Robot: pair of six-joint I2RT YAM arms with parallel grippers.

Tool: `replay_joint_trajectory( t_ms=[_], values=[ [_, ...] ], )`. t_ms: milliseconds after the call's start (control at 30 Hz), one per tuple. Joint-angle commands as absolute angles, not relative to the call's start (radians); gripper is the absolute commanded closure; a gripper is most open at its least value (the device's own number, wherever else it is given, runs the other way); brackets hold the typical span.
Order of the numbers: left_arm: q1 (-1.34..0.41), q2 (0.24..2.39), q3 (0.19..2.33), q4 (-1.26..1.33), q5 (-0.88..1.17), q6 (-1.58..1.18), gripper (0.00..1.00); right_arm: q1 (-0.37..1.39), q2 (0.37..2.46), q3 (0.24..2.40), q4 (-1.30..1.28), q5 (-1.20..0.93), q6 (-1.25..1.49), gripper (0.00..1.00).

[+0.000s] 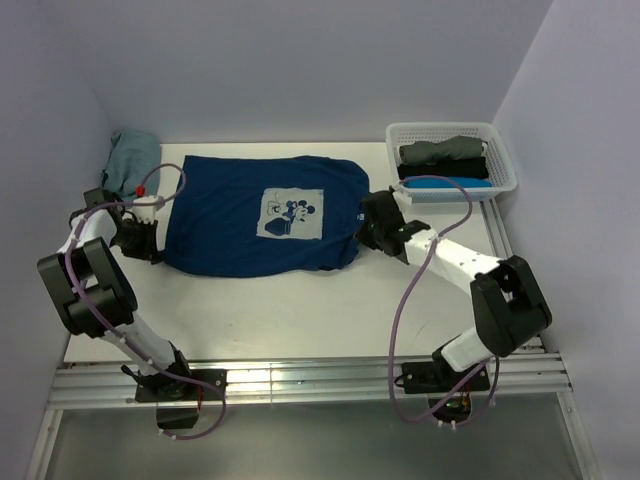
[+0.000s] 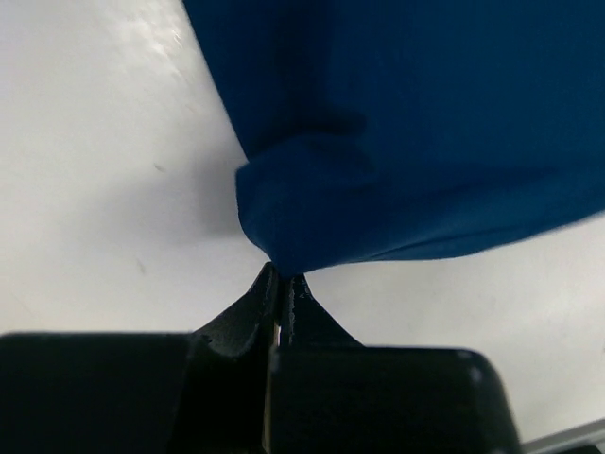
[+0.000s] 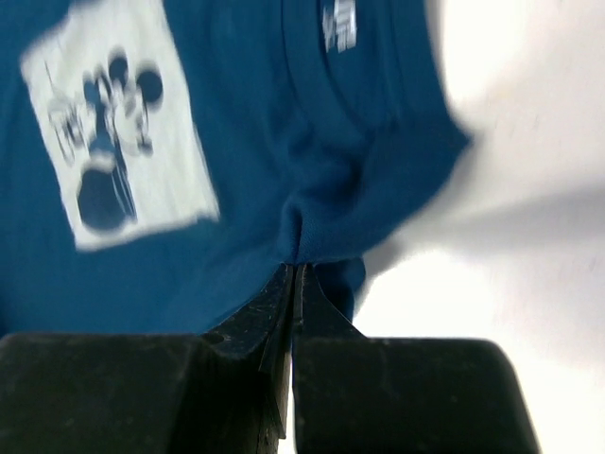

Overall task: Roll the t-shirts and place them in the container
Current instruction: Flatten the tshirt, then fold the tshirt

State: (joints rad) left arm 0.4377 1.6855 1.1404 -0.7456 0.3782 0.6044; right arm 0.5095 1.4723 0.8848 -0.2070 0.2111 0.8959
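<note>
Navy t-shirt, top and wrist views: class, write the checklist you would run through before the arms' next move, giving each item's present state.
1. Left gripper shut on the navy t-shirt corner: ok.
2. Right gripper shut on cloth by the collar: ok.
3. Shirt spread out, print facing up: ok.
4. Basket apart from the shirt: ok.
5. Cloth taut between the two grips: cannot tell.

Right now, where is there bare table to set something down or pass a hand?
Free: the broad strip of white table between the navy t-shirt and the arm bases. Crowded: the far-left corner holds a teal t-shirt, the far-right the white basket; left end effector and right end effector grip the shirt's ends.
</note>
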Motion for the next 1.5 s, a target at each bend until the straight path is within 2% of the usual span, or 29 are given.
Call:
replay_joint_trajectory(
  t_ms=[0, 167, 267, 300, 433, 600, 733, 833, 900, 1133, 1467],
  values=[
    [0.431, 1.727, 1.219, -0.721, 0.41, 0.562, 1.0, 0.451, 1.535, 1.003, -0.233, 0.204, 0.833, 1.0],
    [0.397, 1.785, 1.264, -0.692, 0.4, 0.514, 1.0, 0.41, 1.643, 1.153, -0.281, 0.189, 0.778, 0.99],
    [0.38, 1.808, 1.273, -0.68, 0.397, 0.5, 1.0, 0.405, 1.684, 1.184, -0.288, 0.17, 0.762, 0.77],
    [0.377, 1.812, 1.273, -0.675, 0.394, 0.496, 1.0, 0.405, 1.687, 1.184, -0.285, 0.164, 0.759, 0.65],
    [0.373, 1.835, 1.285, -0.667, 0.391, 0.482, 1.0, 0.405, 1.643, 1.143, -0.262, 0.16, 0.753, 0.46],
    [0.373, 1.85, 1.295, -0.669, 0.387, 0.479, 1.0, 0.416, 1.525, 1.003, -0.241, 0.17, 0.768, 0.46],
    [0.373, 1.848, 1.293, -0.669, 0.382, 0.479, 1.0, 0.443, 1.415, 0.875, -0.206, 0.176, 0.793, 0.56],
    [0.373, 1.847, 1.295, -0.67, 0.383, 0.477, 1.0, 0.46, 1.391, 0.79, -0.146, 0.147, 0.796, 0.56],
    [0.373, 1.847, 1.298, -0.672, 0.385, 0.476, 1.0, 0.477, 1.41, 0.778, -0.134, 0.144, 0.79, 0.6],
    [0.371, 1.842, 1.302, -0.681, 0.387, 0.474, 1.0, 0.503, 1.567, 0.839, -0.095, 0.13, 0.759, 0.62],
    [0.373, 1.824, 1.289, -0.684, 0.377, 0.474, 1.0, 0.503, 1.674, 0.908, -0.094, 0.153, 0.746, 0.6]
  ],
)
